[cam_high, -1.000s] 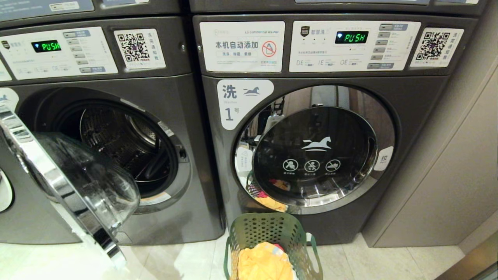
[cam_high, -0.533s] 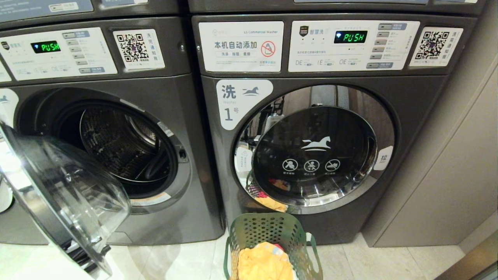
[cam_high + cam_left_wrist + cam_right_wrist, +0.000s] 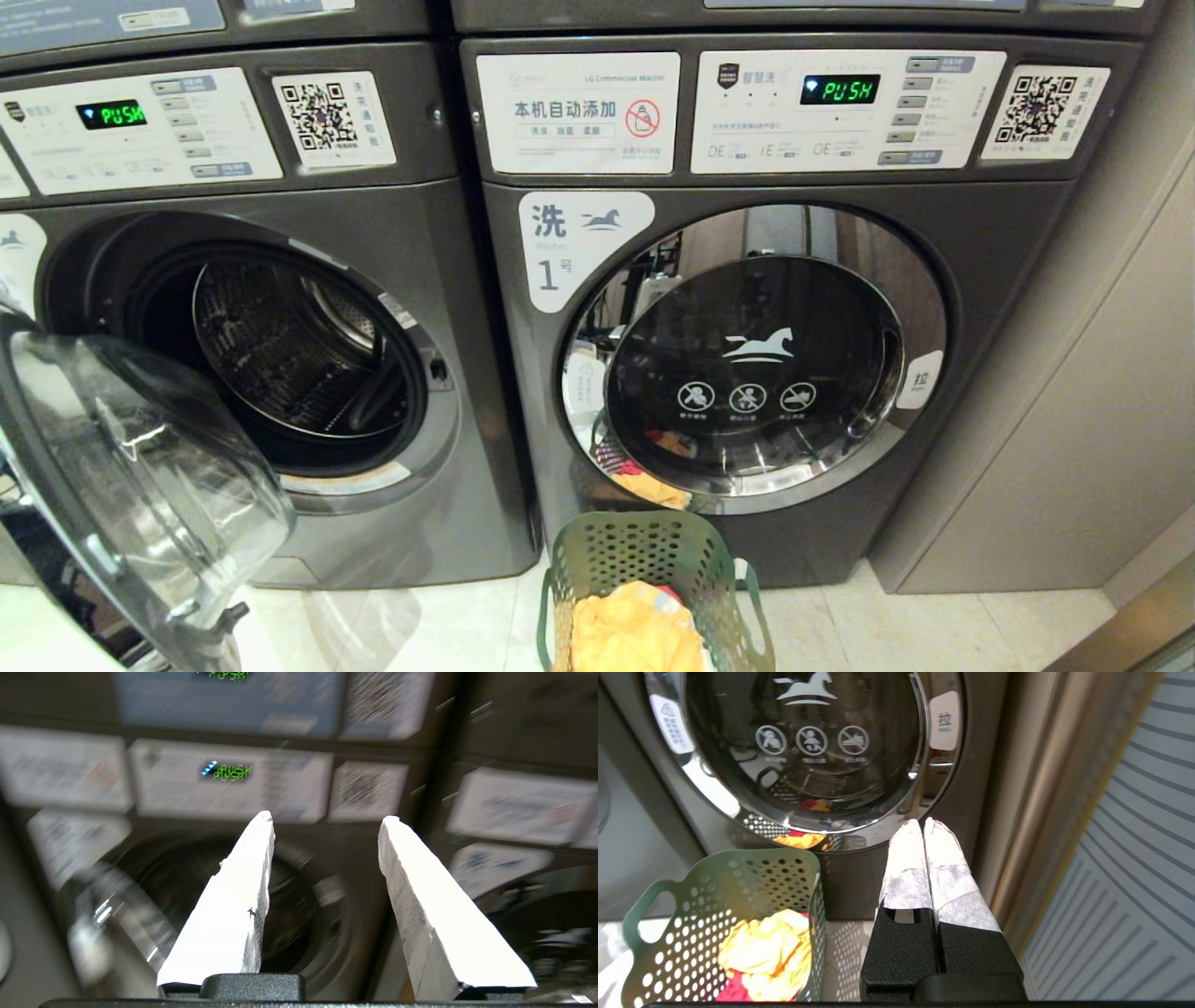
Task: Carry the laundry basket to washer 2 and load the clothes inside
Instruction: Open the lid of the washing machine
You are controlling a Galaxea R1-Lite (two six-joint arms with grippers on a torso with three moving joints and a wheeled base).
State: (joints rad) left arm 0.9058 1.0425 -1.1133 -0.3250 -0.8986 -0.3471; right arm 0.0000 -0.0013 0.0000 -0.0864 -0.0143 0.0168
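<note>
Currently pale tiled floor (image 3: pixel 448 625); laundry basket (image 3: pixel 714 905) beside right gripper (image 3: pixel 924 826), fingers together, empty; left gripper (image 3: pixel 327 821) parted, empty, facing washer 2 (image 3: pixel 261 905).

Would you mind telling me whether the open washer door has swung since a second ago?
Yes. The open glass door has swung wider, away from the drum opening, toward the head view's lower left; the control panel has stayed put.

warm indoor light, evenly bright; glare on the chrome door ring (image 3: pixel 920 373) toward four o'clock. left wrist view motion-blurred throughout, head view bowed at its edges, green displays (image 3: pixel 838 90) glowing.
</note>
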